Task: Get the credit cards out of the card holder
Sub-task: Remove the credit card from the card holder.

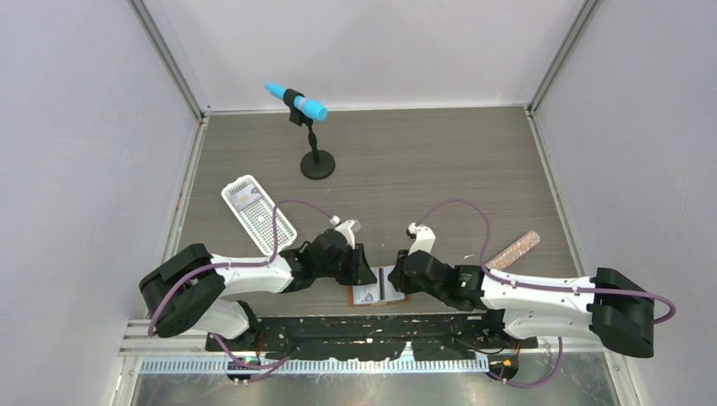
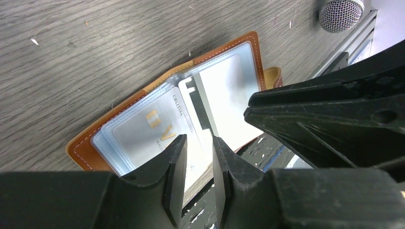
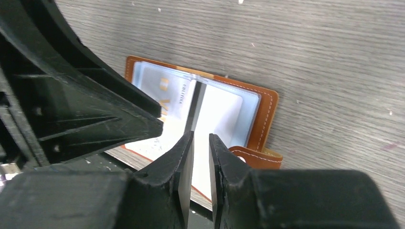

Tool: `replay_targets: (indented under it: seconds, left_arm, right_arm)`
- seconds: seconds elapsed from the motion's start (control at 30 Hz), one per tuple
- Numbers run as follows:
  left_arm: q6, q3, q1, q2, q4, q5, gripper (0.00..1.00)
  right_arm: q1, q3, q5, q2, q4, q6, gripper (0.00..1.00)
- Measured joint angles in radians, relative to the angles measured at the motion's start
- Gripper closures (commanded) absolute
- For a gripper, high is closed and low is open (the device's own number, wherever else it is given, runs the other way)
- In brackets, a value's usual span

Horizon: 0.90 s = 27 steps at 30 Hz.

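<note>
the left claw [image 2: 199, 143] fills the near view, its jaws a narrow slit apart right over the open card holder [image 2: 229, 49]. the right claw [image 3: 200, 140] faces it, just as near to closed. a middle leaf [image 3: 193, 107] runs toward both slits, but whether either claw pinches it, or anything, i cannot tell. the holder lies spread at the near edge of the bench [image 1: 406, 169], between the arms. the credit cards [image 2: 148, 129] sit inside its clear pockets; one already sticks partly out. i judge the step to be getting hold of a first card. next, one claw should pin the leather while the other catches a card edge and slides it out. the claws crowd each other. a white tray [image 1: 258, 216], a microphone stand [image 1: 317, 165] and a brown strip [image 1: 514, 250] lie well apart.
</note>
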Motion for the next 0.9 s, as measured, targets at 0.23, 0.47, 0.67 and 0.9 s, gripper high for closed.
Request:
replay_targets:
  seconds: [0.23,0.47,0.67,0.9]
  left_arm:
    - [-0.009,0.0,0.0,0.032,0.021,0.001,0.72]
    - [-0.031,0.0,0.0,0.053,0.058,0.0,0.72]
    - [-0.036,0.0,0.0,0.065,0.065,0.0,0.72]
    - [-0.061,0.0,-0.001,0.078,0.084,-0.001,0.72]
  right_arm:
    - [-0.002,-0.064,0.002,0.029,0.017,0.006,0.79]
    - [-0.004,-0.089,0.002,0.047,0.073,0.021,0.82]
    - [-0.005,-0.095,0.003,0.046,0.085,0.028,0.82]
    - [-0.006,-0.1,0.002,0.046,0.097,0.032,0.82]
